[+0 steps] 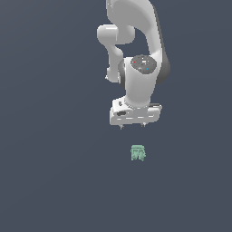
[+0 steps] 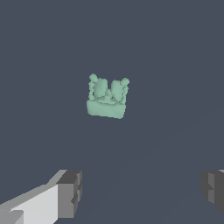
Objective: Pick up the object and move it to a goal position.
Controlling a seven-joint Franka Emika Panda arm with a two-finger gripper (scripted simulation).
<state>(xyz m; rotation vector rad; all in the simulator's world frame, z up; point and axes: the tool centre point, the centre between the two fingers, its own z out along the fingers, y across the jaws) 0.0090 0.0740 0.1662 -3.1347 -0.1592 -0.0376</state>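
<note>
Exterior view: the tool (image 1: 132,126), fingers spread wide and holding nothing, hangs above the object (image 1: 137,153).

One arm (image 1: 140,45); one hand (image 1: 132,126); one mint-green object (image 1: 137,153)

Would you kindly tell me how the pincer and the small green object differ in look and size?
The pincer is white and smooth with blocky shapes; the object is mint green, lumpy and ridged. The pincer is much wider than the object. The pincer hangs open on the arm; the object lies apart from it, untouched.
</note>
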